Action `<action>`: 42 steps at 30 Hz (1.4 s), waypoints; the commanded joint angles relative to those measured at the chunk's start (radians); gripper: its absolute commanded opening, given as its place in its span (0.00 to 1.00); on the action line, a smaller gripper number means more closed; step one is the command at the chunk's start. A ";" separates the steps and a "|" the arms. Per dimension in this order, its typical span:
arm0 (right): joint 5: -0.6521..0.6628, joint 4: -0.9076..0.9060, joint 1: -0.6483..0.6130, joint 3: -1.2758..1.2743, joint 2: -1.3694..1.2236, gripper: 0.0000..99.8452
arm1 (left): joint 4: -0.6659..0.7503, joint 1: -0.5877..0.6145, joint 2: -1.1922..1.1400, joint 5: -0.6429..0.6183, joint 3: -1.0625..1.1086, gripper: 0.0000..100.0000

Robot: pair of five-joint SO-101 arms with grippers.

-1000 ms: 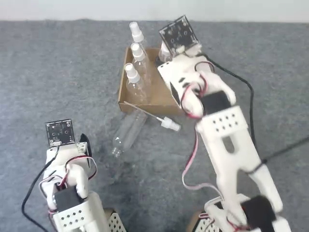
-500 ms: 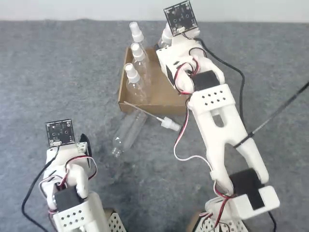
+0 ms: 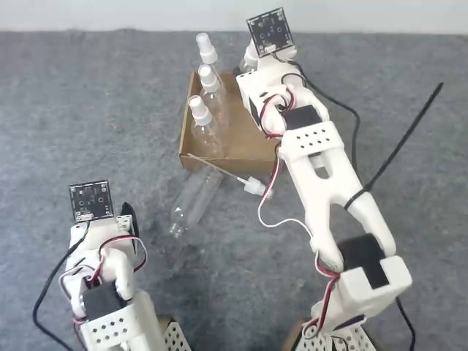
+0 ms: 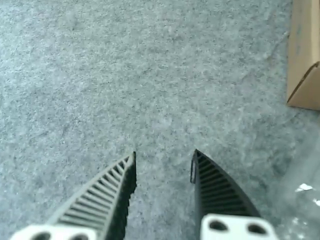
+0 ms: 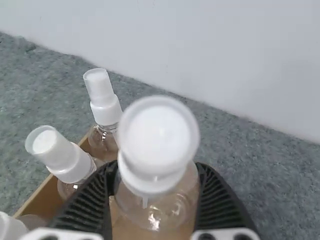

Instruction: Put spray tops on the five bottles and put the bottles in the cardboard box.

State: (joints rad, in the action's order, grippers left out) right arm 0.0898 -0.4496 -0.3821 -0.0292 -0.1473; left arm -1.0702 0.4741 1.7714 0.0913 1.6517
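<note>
A held bottle [image 5: 155, 205], already wearing its white spray top, sits between the dark ribbed fingers [image 5: 87, 200] of the right gripper [image 5: 154, 172], which is clamped on its shoulders. In the high view this bottle is at the far right corner of the cardboard box [image 3: 230, 150]; whether it rests on the box floor cannot be told. Three capped bottles [image 3: 201, 117] stand upright in a row along the box's left side. Just outside the box's near wall a bare bottle [image 3: 194, 199] lies on its side on the grey tabletop [image 3: 88, 110], its base against the wall and its open neck pointing near and left. A loose spray top [image 3: 256, 187] lies just right of it, its thin tube running back across the bottle's base toward the box. Well apart, at the near left, the left gripper [image 4: 162, 167] hangs over bare tabletop with its jaws spread and nothing between them.
</note>
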 commanded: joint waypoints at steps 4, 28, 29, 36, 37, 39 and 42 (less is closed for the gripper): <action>-0.012 0.064 0.013 0.072 -0.025 0.01 | 0.034 0.002 0.009 0.009 -0.002 0.17; -0.012 0.239 0.028 0.074 -0.220 0.01 | 0.034 0.002 0.009 0.009 -0.002 0.17; -0.012 0.249 0.028 0.074 -0.229 0.01 | 0.034 0.002 0.009 0.009 -0.002 0.17; -0.012 0.288 0.028 0.074 -0.278 0.01 | 0.032 0.002 0.009 0.009 -0.002 0.17; -0.012 0.288 0.028 0.074 -0.280 0.01 | 0.032 0.002 0.009 0.009 -0.002 0.17; -0.012 0.288 0.035 0.074 -0.286 0.01 | 0.032 0.002 0.009 0.009 -0.002 0.17; -0.023 0.295 0.042 0.074 -0.302 0.01 | 0.032 0.002 0.009 0.009 -0.002 0.17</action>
State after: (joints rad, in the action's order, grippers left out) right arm 0.0867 -0.1872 -0.3636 -0.0292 -0.4588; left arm -1.0702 0.4741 1.7714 0.0913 1.6517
